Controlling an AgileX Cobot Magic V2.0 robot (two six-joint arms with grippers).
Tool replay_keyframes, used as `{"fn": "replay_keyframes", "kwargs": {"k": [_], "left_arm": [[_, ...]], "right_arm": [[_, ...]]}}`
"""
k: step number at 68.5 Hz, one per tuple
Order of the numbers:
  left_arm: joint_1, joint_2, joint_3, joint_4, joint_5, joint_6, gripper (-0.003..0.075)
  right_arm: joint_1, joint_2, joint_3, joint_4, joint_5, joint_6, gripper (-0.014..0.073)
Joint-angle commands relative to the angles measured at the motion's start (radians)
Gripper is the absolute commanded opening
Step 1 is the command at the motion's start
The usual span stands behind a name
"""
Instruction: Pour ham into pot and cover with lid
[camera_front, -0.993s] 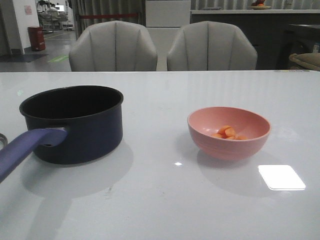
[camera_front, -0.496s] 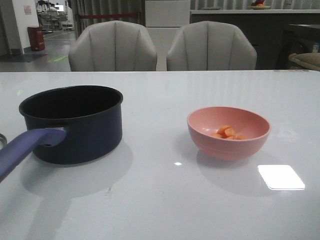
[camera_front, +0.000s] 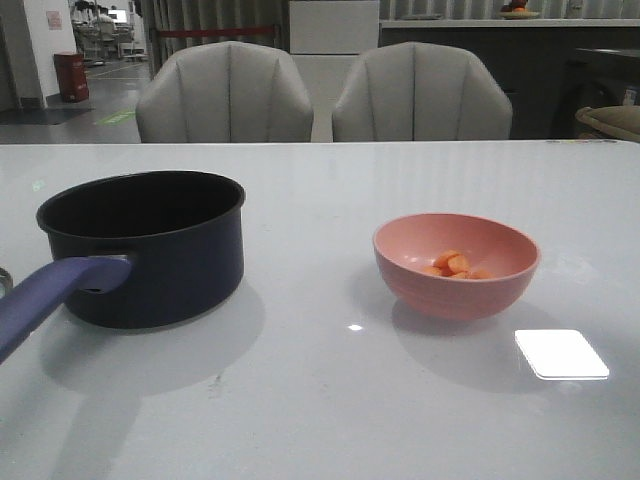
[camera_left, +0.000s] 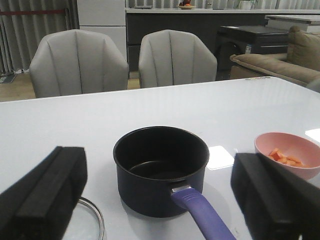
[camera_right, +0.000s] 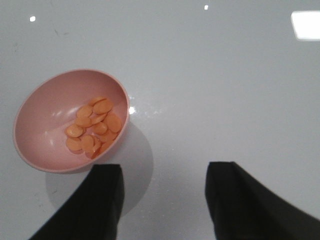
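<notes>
The dark navy pot (camera_front: 150, 245) stands at the table's left, its purple-blue handle (camera_front: 45, 300) pointing toward the front edge. In the left wrist view the pot (camera_left: 161, 167) lies ahead between the wide-apart fingers of my open left gripper (camera_left: 160, 200), which holds nothing. The lid (camera_left: 92, 222) shows only as a glass arc with a metal rim beside one finger (camera_left: 47, 195). Ham slices (camera_front: 455, 265) lie in the pink bowl (camera_front: 457, 268) at the right. My right gripper (camera_right: 162, 200) hovers open above the table, beside the bowl (camera_right: 55, 125) with its ham (camera_right: 92, 127).
Two grey chairs (camera_front: 225, 95) stand behind the table's far edge. A bright light reflection (camera_front: 560, 353) lies on the glossy white table (camera_front: 330, 400) in front of the bowl. A sofa (camera_left: 280, 60) sits off to the side in the left wrist view.
The front view has shifted very slightly; pot and bowl stay where they were. No gripper enters the front view.
</notes>
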Motion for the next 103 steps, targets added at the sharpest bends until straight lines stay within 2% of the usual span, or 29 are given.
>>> {"fn": "replay_keyframes", "kwargs": {"k": [1,16,38,44,49,62,75,87,92,103], "left_arm": [[-0.007,0.004,-0.025,-0.013,-0.080,-0.002,0.0638],[-0.007,0.004,-0.025,-0.013,-0.080,-0.002,0.0638],[-0.007,0.004,-0.025,-0.013,-0.080,-0.002,0.0638],[-0.007,0.004,-0.025,-0.013,-0.080,-0.002,0.0638],[-0.007,0.004,-0.025,-0.013,-0.080,-0.002,0.0638],[-0.007,0.004,-0.025,-0.013,-0.080,-0.002,0.0638],[-0.007,0.004,-0.025,-0.013,-0.080,-0.002,0.0638],[-0.007,0.004,-0.025,-0.013,-0.080,-0.002,0.0638],[-0.007,0.004,-0.025,-0.013,-0.080,-0.002,0.0638],[-0.007,0.004,-0.025,-0.013,-0.080,-0.002,0.0638]], "right_arm": [[0.010,0.124,-0.124,0.055,-0.007,-0.006,0.0484],[0.091,0.415,-0.323,0.062,0.027,-0.006,0.0484],[0.098,0.690,-0.469,0.062,0.030,-0.006,0.0477],[0.098,0.744,-0.493,0.062,0.042,-0.006,0.0419],[0.098,0.776,-0.511,0.062,0.046,-0.006,0.0332],[0.098,0.787,-0.553,0.062,0.065,-0.006,0.0122],[0.098,0.759,-0.614,0.071,0.108,-0.006,0.0130],[0.111,0.740,-0.693,0.152,0.153,-0.039,0.0130],[0.160,0.741,-0.772,0.152,0.220,-0.151,0.0129],[0.295,0.743,-0.866,0.152,0.186,-0.191,0.0129]]}}
